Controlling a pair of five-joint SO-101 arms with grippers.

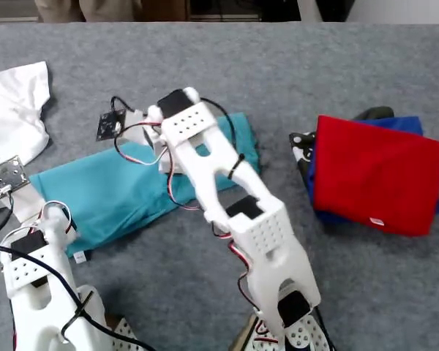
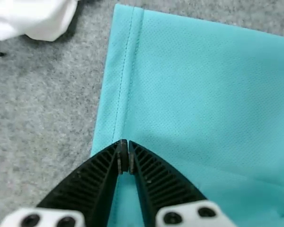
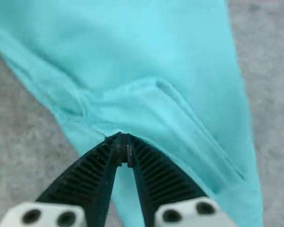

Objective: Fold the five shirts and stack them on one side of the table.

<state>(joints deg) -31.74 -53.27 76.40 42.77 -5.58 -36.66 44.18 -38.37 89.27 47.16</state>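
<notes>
Grey felt covers the table (image 1: 336, 66), and a teal shirt (image 1: 117, 190) lies across its left half as a long folded band, running from near the left edge toward the middle. The left gripper (image 2: 124, 158) is clenched, its tips pinched together on the hem at the shirt's left end. The right gripper (image 3: 123, 142) is clamped on a fold of the same shirt at its other end. A crumpled white shirt (image 1: 14, 110) sits at the left edge. Toward the right edge, a folded red shirt (image 1: 377, 172) tops a blue shirt (image 1: 406, 124) and a black-and-white garment (image 1: 301, 146).
</notes>
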